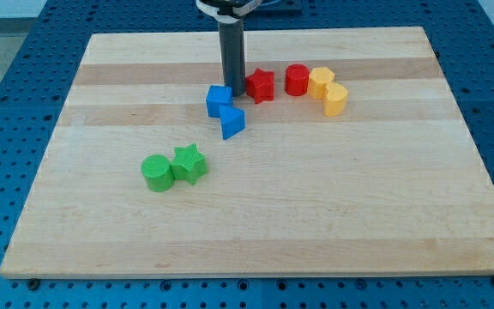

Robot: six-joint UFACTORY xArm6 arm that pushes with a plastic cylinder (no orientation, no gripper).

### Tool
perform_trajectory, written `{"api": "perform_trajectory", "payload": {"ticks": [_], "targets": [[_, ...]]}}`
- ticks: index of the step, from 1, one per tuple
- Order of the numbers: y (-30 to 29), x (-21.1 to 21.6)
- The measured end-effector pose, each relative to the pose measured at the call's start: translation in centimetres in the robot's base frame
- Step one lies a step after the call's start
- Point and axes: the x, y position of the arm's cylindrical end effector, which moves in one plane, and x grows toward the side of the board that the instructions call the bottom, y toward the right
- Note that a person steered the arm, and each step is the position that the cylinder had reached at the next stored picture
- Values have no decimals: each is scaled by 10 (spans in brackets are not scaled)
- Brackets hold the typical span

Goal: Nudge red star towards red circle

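The red star lies near the board's top centre. The red circle is a short gap to its right. My tip is the lower end of the dark rod and stands right at the star's left side, touching or nearly touching it. A blue cube sits just left of and below the tip.
A blue triangular block lies below the blue cube. Two yellow blocks sit right of the red circle, the hexagon touching or nearly touching it. A green cylinder and a green star lie at lower left. The wooden board rests on a blue pegboard.
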Motion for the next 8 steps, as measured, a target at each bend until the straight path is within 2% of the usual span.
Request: {"api": "perform_trajectory", "payload": {"ticks": [8], "targets": [[15,6]]}}
